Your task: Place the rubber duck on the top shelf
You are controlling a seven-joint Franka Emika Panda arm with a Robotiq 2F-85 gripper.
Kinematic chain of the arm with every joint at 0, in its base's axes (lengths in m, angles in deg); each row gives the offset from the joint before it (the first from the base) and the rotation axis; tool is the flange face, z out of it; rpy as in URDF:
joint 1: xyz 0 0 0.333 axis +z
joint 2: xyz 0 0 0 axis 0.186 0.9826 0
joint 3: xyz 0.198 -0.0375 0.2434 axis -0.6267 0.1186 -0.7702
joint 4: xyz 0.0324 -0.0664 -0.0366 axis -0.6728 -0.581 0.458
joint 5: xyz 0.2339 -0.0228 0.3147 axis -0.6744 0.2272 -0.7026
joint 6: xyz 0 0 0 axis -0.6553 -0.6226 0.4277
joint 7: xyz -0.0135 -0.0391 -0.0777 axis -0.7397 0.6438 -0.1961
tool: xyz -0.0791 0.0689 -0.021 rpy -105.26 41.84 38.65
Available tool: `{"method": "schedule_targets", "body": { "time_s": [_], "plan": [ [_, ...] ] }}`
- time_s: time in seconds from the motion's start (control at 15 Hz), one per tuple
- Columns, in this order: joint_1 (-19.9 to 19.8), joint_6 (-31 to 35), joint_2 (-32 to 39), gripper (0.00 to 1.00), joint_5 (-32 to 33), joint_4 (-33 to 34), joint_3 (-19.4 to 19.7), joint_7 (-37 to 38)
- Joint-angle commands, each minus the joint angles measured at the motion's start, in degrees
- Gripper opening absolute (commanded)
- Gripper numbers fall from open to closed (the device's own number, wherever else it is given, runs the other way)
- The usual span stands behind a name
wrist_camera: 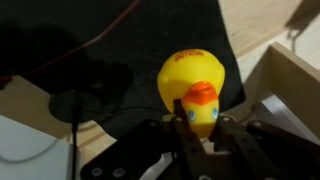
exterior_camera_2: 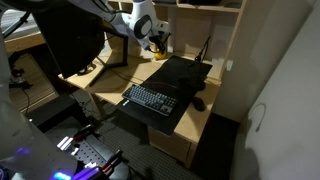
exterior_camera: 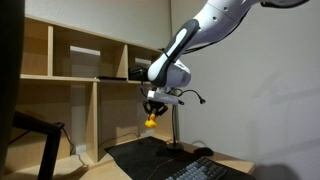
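Rubber duck (wrist_camera: 192, 82), yellow with an orange beak, clamped between the two fingers (wrist_camera: 163, 140) of the gripper (wrist_camera: 200, 138). The jaws are closed on its head, and its body extends free beyond them in the wrist view. In both exterior views the duck (exterior_camera: 151, 122) hangs in the air under the gripper (exterior_camera: 151, 111), over the black desk mat (exterior_camera_2: 178, 80) and clear of it. It sits below the floor of the top shelf (exterior_camera: 95, 58), level with the taller lower compartments.

The step in hand appears to be the carry to the shelf. To do it well:

- **Lift first.** Raise the duck above the front edge of the upper tier, then move inward. A straight diagonal path risks knocking the board or an upright panel.
- **Mind the lamp.** The black lamp stem (exterior_camera: 176, 125) stands just beside the gripper, so lift vertically to avoid brushing it.
- **Enter centred and release low.** Go in at the middle of one cubby, lower until the duck's base nearly meets the board, then let go. The toy looks round and light, and would likely roll if dropped.
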Motion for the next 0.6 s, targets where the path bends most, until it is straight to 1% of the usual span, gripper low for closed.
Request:
{"method": "schedule_targets", "body": {
  "time_s": [0.0,0.07,0.13,0.2,0.33,0.4,0.47,0.53],
  "plan": [
    [4.5,5.5,-2.4,0.06,-2.5,3.1,-0.6,4.6],
    [5.4,7.5,-3.2,0.06,-3.1,3.6,-0.9,5.7],
    [6.2,9.9,-3.3,0.06,-1.4,4.1,-0.8,7.7],
    [5.6,7.0,-3.0,0.22,-1.3,3.2,-0.7,6.1],
    [6.7,8.3,-3.5,0.22,-1.3,4.3,-0.7,7.4],
    [6.8,8.5,-3.5,0.06,-1.3,4.4,-0.7,7.5],
    [8.9,7.7,-2.6,0.06,2.7,5.6,2.3,9.8],
    [9.0,7.8,-2.3,0.06,3.1,7.2,2.1,9.9]
  ]
}}
